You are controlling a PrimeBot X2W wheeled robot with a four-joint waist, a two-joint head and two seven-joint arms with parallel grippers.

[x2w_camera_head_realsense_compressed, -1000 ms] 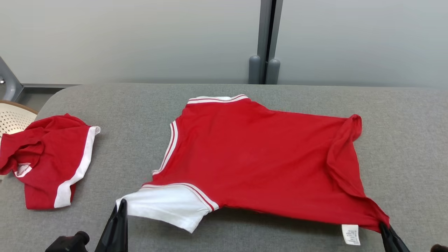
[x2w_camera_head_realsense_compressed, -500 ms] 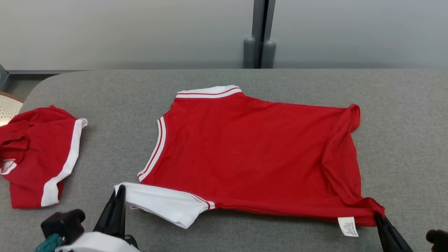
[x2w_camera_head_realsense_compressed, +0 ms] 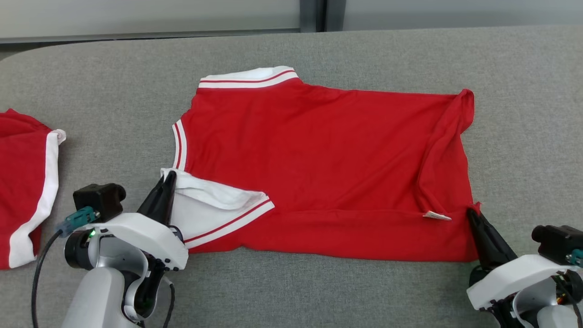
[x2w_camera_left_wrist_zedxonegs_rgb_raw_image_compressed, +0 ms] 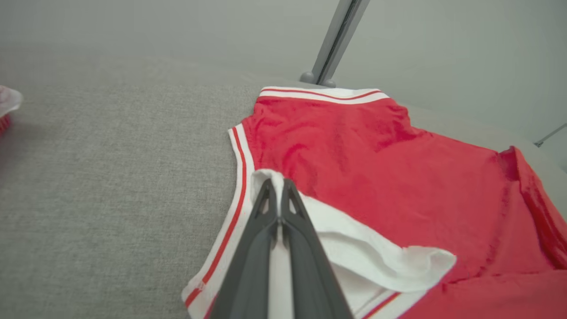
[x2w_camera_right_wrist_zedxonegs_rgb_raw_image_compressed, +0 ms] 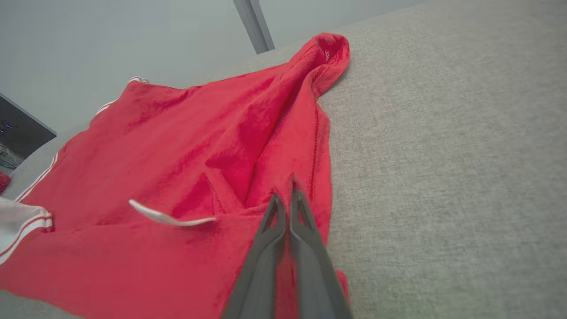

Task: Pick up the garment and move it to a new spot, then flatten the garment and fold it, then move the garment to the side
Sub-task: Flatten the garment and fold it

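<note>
The garment [x2w_camera_head_realsense_compressed: 319,155] is a red shirt with white sleeves and striped trim, spread across the grey padded table. Its near edge is folded over onto the body. My left gripper [x2w_camera_head_realsense_compressed: 169,176] is shut on the white sleeve's corner [x2w_camera_left_wrist_zedxonegs_rgb_raw_image_compressed: 266,177], held above the shirt's left side. My right gripper [x2w_camera_head_realsense_compressed: 471,213] is shut on the red hem corner [x2w_camera_right_wrist_zedxonegs_rgb_raw_image_compressed: 292,186] at the shirt's near right. A white label [x2w_camera_head_realsense_compressed: 436,215] sticks out by the fold near the right gripper.
A second red garment with a white band [x2w_camera_head_realsense_compressed: 27,182] lies at the table's left edge. The grey padded table [x2w_camera_head_realsense_compressed: 114,100] has bare room in front, behind and to the right. A grey wall with a dark post [x2w_camera_head_realsense_compressed: 313,13] stands behind.
Both grippers have carried the near edge away from me, folding the white sleeve and hem over the shirt's body. The head camera has tilted down, so the whole scene sits higher.
</note>
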